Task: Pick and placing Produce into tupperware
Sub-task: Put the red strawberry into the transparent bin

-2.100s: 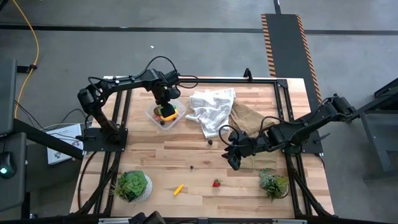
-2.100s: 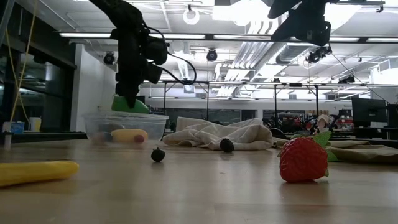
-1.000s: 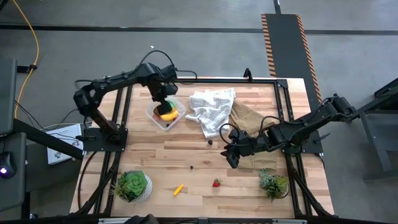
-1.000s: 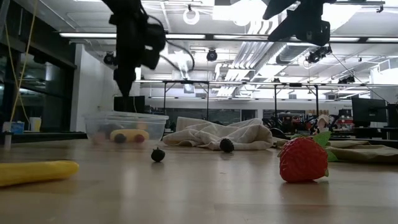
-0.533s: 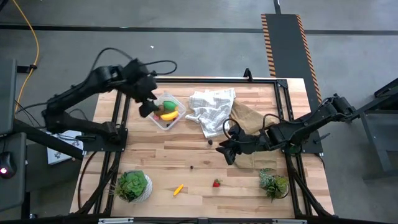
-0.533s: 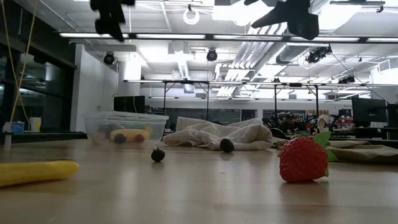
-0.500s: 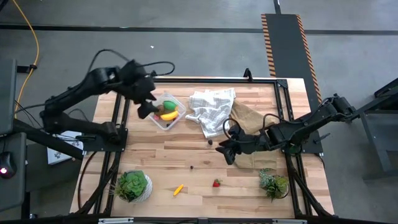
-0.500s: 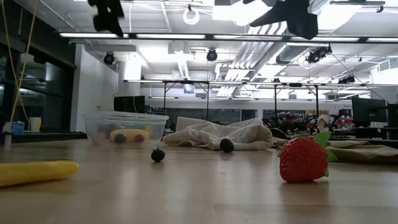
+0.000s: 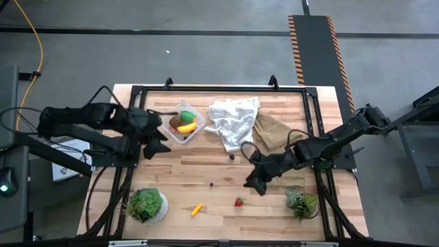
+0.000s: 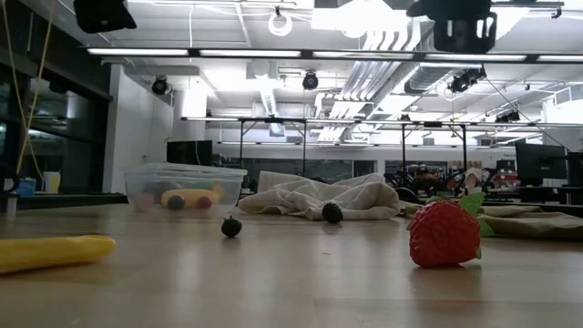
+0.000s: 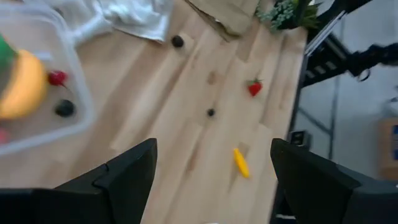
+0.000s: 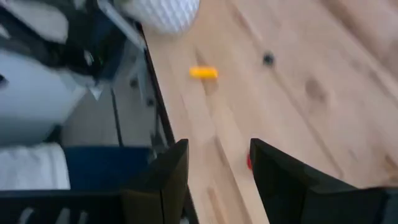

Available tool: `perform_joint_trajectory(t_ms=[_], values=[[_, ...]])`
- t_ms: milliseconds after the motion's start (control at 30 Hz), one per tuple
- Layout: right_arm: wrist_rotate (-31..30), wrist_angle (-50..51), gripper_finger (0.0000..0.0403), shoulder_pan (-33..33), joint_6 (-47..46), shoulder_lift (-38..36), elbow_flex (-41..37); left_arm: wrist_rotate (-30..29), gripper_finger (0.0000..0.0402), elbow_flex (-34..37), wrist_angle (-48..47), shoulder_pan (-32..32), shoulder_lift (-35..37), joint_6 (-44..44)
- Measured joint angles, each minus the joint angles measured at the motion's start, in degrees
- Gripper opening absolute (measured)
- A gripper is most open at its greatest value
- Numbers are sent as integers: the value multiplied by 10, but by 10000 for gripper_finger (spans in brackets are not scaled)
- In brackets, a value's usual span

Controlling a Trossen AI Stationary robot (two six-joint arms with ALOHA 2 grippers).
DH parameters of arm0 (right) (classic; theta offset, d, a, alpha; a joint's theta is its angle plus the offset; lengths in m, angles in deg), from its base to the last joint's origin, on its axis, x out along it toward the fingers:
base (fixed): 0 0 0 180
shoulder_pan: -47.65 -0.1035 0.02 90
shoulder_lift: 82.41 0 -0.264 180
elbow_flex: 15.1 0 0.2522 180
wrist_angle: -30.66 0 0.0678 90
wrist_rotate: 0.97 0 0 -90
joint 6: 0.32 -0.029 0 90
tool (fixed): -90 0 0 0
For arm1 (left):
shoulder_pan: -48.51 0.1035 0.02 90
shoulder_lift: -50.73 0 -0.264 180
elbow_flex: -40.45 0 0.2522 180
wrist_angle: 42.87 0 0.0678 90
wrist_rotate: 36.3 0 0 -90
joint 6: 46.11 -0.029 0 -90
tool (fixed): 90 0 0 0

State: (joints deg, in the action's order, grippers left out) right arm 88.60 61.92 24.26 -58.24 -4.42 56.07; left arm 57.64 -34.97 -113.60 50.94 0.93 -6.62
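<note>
Low view cut both arms off at the top edge, so neither gripper's tips showed there. In the right wrist view the strawberry (image 12: 249, 163) was mostly hidden behind that gripper's own finger. No labels or writing could be read in any view.

Left gripper (image 9: 156, 147) hung over the table's left edge, just beside the tupperware (image 9: 168, 127) and clear of it. Its fingers (image 11: 127, 177) stood wide apart, holding nothing.

Right gripper (image 9: 252, 184) was over the table's right-centre, fingers (image 12: 161, 180) apart and empty. The strawberry (image 9: 238, 202) lay near it, toward the front edge. A small dark berry (image 9: 210, 184) lay on the bare wood to its left, and a larger dark ball (image 9: 232, 156) sat at the cloth's (image 9: 233, 120) edge.

The tupperware stood at the rear left, touching the cloth. It held a banana (image 9: 185, 127), a green piece (image 9: 185, 116) and small dark fruit that was hard to make out. A yellow piece (image 9: 197, 208) lay near the front edge, between the left plant (image 9: 145, 204) and the strawberry.
</note>
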Motion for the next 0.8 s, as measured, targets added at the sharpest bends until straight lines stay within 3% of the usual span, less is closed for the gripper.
perform_joint_trajectory(t_ms=[133,333,600,800], values=[[27,36,162,-23,30,34,16,-49,303,13,39,-80,0,72],[-6,221,146,-60,106,121,116,-142,303,14,36,-173,-8,146],[-15,221,142,-77,117,206,159,-187,303,14,48,-233,-35,189],[-82,198,142,-87,145,248,159,-186,303,14,45,-251,-60,189]])
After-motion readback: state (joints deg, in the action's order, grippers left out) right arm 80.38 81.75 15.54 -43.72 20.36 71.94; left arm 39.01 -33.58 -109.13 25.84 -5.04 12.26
